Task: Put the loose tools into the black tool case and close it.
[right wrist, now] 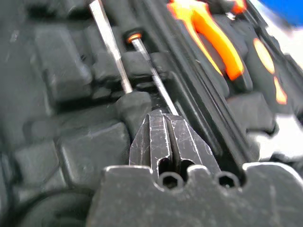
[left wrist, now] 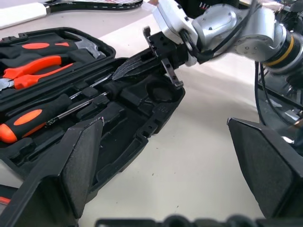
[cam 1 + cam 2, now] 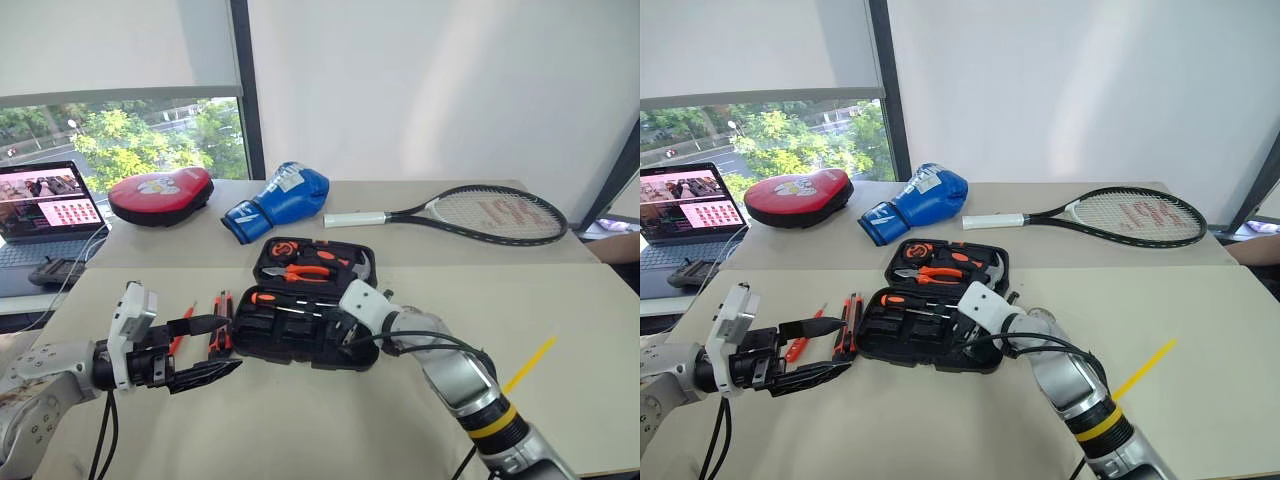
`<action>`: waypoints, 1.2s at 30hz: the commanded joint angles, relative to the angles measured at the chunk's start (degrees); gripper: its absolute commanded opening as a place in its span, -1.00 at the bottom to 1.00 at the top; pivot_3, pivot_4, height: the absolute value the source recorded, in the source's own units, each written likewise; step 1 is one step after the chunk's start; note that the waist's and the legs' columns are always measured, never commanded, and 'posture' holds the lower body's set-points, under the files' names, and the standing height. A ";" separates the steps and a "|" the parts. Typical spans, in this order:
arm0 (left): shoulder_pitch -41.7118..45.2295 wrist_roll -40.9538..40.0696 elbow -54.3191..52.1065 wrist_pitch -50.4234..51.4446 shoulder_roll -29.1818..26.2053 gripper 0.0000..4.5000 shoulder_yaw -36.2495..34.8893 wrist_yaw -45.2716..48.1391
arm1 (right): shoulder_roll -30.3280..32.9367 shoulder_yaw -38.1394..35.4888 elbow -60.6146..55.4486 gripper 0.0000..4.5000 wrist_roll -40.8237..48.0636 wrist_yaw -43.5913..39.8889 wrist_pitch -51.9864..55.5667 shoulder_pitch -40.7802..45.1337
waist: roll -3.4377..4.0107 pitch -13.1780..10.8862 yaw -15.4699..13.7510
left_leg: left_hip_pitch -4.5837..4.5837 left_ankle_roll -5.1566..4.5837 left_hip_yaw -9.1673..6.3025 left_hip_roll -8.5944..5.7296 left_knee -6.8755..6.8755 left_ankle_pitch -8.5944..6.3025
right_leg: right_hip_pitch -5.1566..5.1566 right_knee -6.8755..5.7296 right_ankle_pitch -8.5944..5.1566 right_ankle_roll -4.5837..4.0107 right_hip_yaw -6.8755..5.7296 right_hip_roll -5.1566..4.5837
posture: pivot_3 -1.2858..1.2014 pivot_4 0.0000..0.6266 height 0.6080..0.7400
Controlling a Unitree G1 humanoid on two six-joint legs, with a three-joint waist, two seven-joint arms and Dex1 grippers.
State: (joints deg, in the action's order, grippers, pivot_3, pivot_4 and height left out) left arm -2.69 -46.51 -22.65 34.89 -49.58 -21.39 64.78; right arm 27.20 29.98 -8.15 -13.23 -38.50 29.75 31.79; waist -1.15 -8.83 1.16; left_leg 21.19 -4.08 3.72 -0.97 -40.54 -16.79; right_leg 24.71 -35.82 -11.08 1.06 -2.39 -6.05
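Observation:
The black tool case (image 3: pixel 345 352) lies open in the middle of the table, with orange pliers (image 3: pixel 305 272) and a hammer in its lid. An orange-and-black screwdriver (image 3: pixel 268 298) rests in a slot of the near half. My right gripper (image 1: pixel 163 118) is shut with nothing between its fingers, its tip down inside the near half by two metal shafts (image 1: pixel 111 52). An orange-black utility knife (image 3: pixel 220 336) and a thin orange screwdriver (image 3: pixel 181 333) lie on the table just left of the case. My left gripper (image 3: pixel 233 343) hovers open beside them.
At the back lie a red oval punch pad (image 3: pixel 160 195), a blue boxing glove (image 3: pixel 277 200) and a tennis racket (image 3: pixel 480 213). A laptop (image 3: pixel 45 205) stands at the far left. A yellow strip (image 3: pixel 528 365) lies on the table to the right.

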 commanded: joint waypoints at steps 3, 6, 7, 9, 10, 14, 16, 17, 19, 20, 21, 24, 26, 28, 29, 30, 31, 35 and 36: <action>-1.03 1.26 -1.77 -1.92 1.82 1.00 -3.33 -5.00 | 0.39 3.61 3.59 -0.98 -0.01 -5.96 -3.30 -3.57 | -0.61 0.70 -0.36 | -0.58 0.18 -0.05 -0.01 0.60 -0.10 | -0.49 0.05 -0.32 -0.05 -0.02 -0.04 | 0.03 -0.52 1.00; 0.12 2.09 -1.35 -0.03 4.29 1.00 -5.14 -13.14 | -6.22 -12.40 -3.88 -0.98 18.86 -8.92 -6.47 -6.65 | -1.02 0.92 -0.58 | -0.73 0.68 -0.24 0.17 0.74 -0.15 | -0.67 0.08 -0.58 -0.21 0.01 -0.14 | 0.03 -0.52 1.00; 0.68 2.99 -1.17 0.41 5.43 1.00 -5.61 -16.79 | -6.75 -17.13 -7.78 -0.98 23.18 -9.54 -5.34 -7.30 | -1.16 0.88 -0.55 | -0.61 0.74 -0.29 0.24 0.75 -0.17 | -0.68 0.14 -0.58 -0.21 0.05 -0.16 | 0.03 -0.52 1.00; 1.65 7.01 -1.45 2.27 6.34 1.00 -5.28 -24.87 | -5.69 -23.91 -14.19 -0.87 30.22 -10.89 -2.09 -8.57 | -0.66 0.41 -0.51 | -0.18 0.80 -0.33 0.35 0.70 -0.19 | -0.38 0.20 -0.54 -0.24 0.05 -0.14 | 0.03 -0.52 1.00; 2.04 9.17 -1.67 3.46 6.38 1.00 -4.94 -28.67 | -4.87 -26.12 -16.66 -0.74 33.03 -11.47 -0.44 -9.09 | -0.46 0.28 -0.55 | 0.07 0.81 -0.33 0.33 0.65 -0.17 | -0.09 0.14 -0.49 -0.22 0.10 -0.22 | 0.03 -0.52 1.00; 4.61 8.60 0.28 15.05 6.00 1.00 -4.57 -37.70 | 1.15 -30.74 -24.57 -0.21 41.03 -13.96 4.25 -11.86 | -0.44 0.25 -0.78 | 0.25 0.77 -0.35 0.28 0.69 -0.17 | 0.13 0.08 -0.48 -0.19 -0.02 -0.16 | 0.03 -0.52 1.00; 5.43 9.96 0.61 19.16 6.03 1.00 -3.13 -41.35 | 5.14 -34.25 -27.27 0.11 45.28 -15.59 6.56 -13.08 | -0.45 0.23 -0.84 | 0.23 0.78 -0.35 0.30 0.72 -0.19 | 0.14 0.09 -0.49 -0.19 -0.05 -0.16 | 0.03 -0.52 1.00; 6.33 10.26 1.06 21.81 6.64 1.00 -2.35 -43.61 | 7.35 -36.31 -28.20 0.26 47.23 -16.68 7.45 -13.87 | -0.46 0.22 -0.88 | 0.27 0.71 -0.34 0.30 0.73 -0.23 | 0.17 0.10 -0.49 -0.20 -0.05 -0.15 | 0.03 -0.52 1.00; 7.37 11.17 1.92 25.09 6.99 1.00 -0.75 -45.98 | 10.13 -38.86 -29.05 0.59 49.65 -17.19 8.26 -14.78 | -0.46 0.21 -1.05 | 0.30 0.70 -0.31 0.27 0.72 -0.23 | 0.20 0.10 -0.49 -0.20 -0.04 -0.16 | 0.03 -0.52 1.00; 7.62 11.75 2.32 26.09 6.87 1.00 -0.02 -46.54 | 11.02 -39.58 -29.22 0.71 50.49 -16.93 8.39 -15.00 | -0.47 0.21 -1.17 | 0.30 0.63 -0.29 0.26 0.71 -0.26 | 0.20 0.10 -0.49 -0.20 -0.03 -0.16 | 0.03 -0.52 1.00; 7.75 12.89 2.96 26.57 7.03 1.00 0.55 -47.56 | 12.00 -40.40 -29.46 0.91 51.65 -16.93 8.76 -15.32 | -0.48 0.20 -1.18 | 0.30 0.48 -0.29 0.26 0.68 -0.33 | 0.18 0.10 -0.49 -0.20 -0.03 -0.17 | 0.03 -0.52 1.00; 7.40 15.09 4.89 27.98 7.28 1.00 2.46 -48.99 | 14.27 -42.72 -30.31 0.99 54.27 -16.10 9.69 -16.59 | -0.51 0.19 -1.24 | 0.24 0.47 -0.27 0.29 0.68 -0.34 | 0.16 0.07 -0.49 -0.20 0.01 -0.21 | 0.03 -0.52 1.00; 7.22 15.03 5.55 29.18 7.63 1.00 3.24 -48.56 | 15.72 -43.33 -31.07 0.99 54.98 -16.03 9.69 -17.86 | -0.50 0.19 -1.53 | 0.25 0.50 -0.29 0.36 0.69 -0.33 | 0.17 0.07 -0.50 -0.23 0.06 -0.21 | 0.03 -0.52 1.00; 6.88 15.64 6.17 28.88 7.57 0.81 3.60 -48.15 | 16.20 -43.41 -31.68 1.00 55.53 -14.99 9.77 -19.14 | -0.48 0.20 -1.53 | 0.25 0.51 -0.28 0.40 0.71 -0.33 | 0.18 0.07 -0.51 -0.26 0.10 -0.28 | 0.03 -0.52 1.00; 6.61 16.00 6.52 28.17 7.59 0.68 3.51 -47.80 | 16.63 -43.35 -32.13 1.00 55.16 -14.81 9.35 -20.17 | -0.48 0.20 -1.52 | 0.24 0.52 -0.28 0.42 0.71 -0.33 | 0.18 0.07 -0.51 -0.27 0.11 -0.31 | 0.03 -0.52 1.00; 6.40 16.32 6.83 27.32 7.64 0.60 3.26 -47.39 | 16.81 -43.37 -32.55 1.00 55.05 -14.53 9.00 -20.99 | -0.48 0.20 -1.53 | 0.24 0.52 -0.27 0.43 0.72 -0.33 | 0.18 0.07 -0.51 -0.29 0.10 -0.32 | 0.03 -0.52 1.00; 6.26 16.36 7.08 26.17 7.72 0.43 2.90 -46.61 | 16.81 -43.55 -32.98 1.00 55.46 -14.08 8.97 -21.65 | -0.47 0.20 -1.56 | 0.24 0.52 -0.27 0.44 0.71 -0.33 | 0.18 0.07 -0.51 -0.30 0.10 -0.34 | 0.03 -0.52 1.00; 6.80 13.28 6.85 19.48 9.56 -0.26 -0.70 -40.97 | 17.03 -44.09 -35.04 1.00 56.59 -12.96 8.25 -24.00 | -0.47 0.20 -1.83 | 0.25 0.53 -0.27 0.45 0.71 -0.34 | 0.20 0.08 -0.52 -0.32 0.10 -0.42 | 0.03 -0.52 1.00; 7.44 12.08 6.75 17.92 9.90 -0.40 -2.03 -39.40 | 16.99 -44.19 -35.49 1.00 56.43 -12.66 7.83 -24.43 | -0.48 0.20 -1.87 | 0.27 0.53 -0.27 0.44 0.71 -0.34 | 0.21 0.09 -0.52 -0.32 0.10 -0.44 | 0.03 -0.52 1.00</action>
State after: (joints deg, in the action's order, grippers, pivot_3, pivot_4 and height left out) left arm 3.92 -31.73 -15.00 56.33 -40.22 -20.84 21.87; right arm 43.58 -12.15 -41.16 41.91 -51.93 39.34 7.61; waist -1.63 -8.63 -0.71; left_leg 21.51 -3.55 3.45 -0.53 -39.84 -17.13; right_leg 24.95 -35.73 -11.59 0.74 -2.29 -6.50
